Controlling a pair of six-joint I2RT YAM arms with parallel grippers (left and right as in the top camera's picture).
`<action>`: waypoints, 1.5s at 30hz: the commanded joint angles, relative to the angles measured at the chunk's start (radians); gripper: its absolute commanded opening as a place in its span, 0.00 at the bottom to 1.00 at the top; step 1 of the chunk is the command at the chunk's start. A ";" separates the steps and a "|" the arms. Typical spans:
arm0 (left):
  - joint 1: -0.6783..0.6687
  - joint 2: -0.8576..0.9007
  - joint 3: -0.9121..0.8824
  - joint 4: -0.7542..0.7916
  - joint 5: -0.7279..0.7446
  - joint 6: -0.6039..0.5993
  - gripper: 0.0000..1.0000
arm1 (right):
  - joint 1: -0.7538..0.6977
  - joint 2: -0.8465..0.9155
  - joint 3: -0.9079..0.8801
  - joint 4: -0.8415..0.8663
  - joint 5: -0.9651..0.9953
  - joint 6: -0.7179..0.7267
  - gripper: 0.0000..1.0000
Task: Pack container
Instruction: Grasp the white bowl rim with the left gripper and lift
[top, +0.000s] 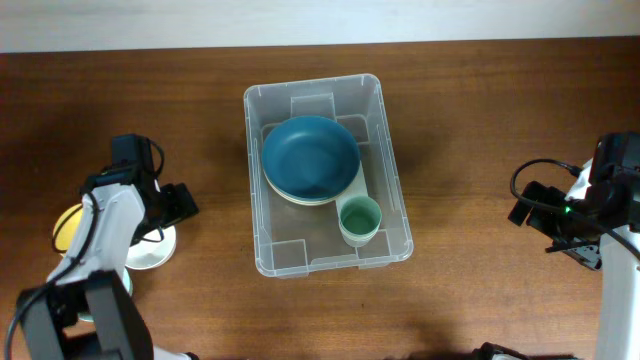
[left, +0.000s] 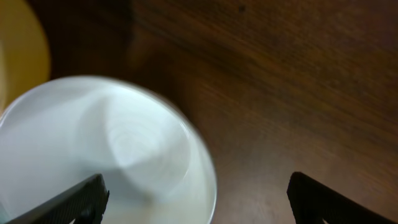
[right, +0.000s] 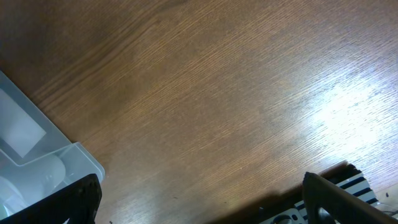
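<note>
The clear plastic container (top: 268, 170) sits mid-table. Inside it lie a blue bowl (top: 310, 155) stacked on a pale plate and a green cup (top: 360, 220) at its near right; one corner of the container shows in the right wrist view (right: 74, 158). A white bowl (top: 152, 252) stands on the table at the left, large in the left wrist view (left: 106, 155). My left gripper (left: 198, 202) is open, its fingers straddling the white bowl's rim. My right gripper (right: 202, 199) is open and empty over bare wood, right of the container.
A yellow object (top: 66, 226) lies just left of the white bowl, also showing in the left wrist view (left: 22, 56). A black-and-white striped item (right: 348, 180) sits at the right wrist view's lower right edge. A pale wall strip borders the table's far edge.
</note>
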 joint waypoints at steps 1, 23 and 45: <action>0.003 0.080 -0.007 0.027 0.029 -0.009 0.94 | 0.007 0.001 -0.001 0.000 0.001 -0.010 0.99; -0.006 0.135 0.009 0.062 0.058 -0.009 0.01 | 0.007 0.001 -0.001 0.000 0.001 -0.010 0.99; -0.649 -0.130 0.566 -0.507 0.154 0.101 0.01 | 0.007 0.001 -0.001 0.001 0.001 -0.010 0.99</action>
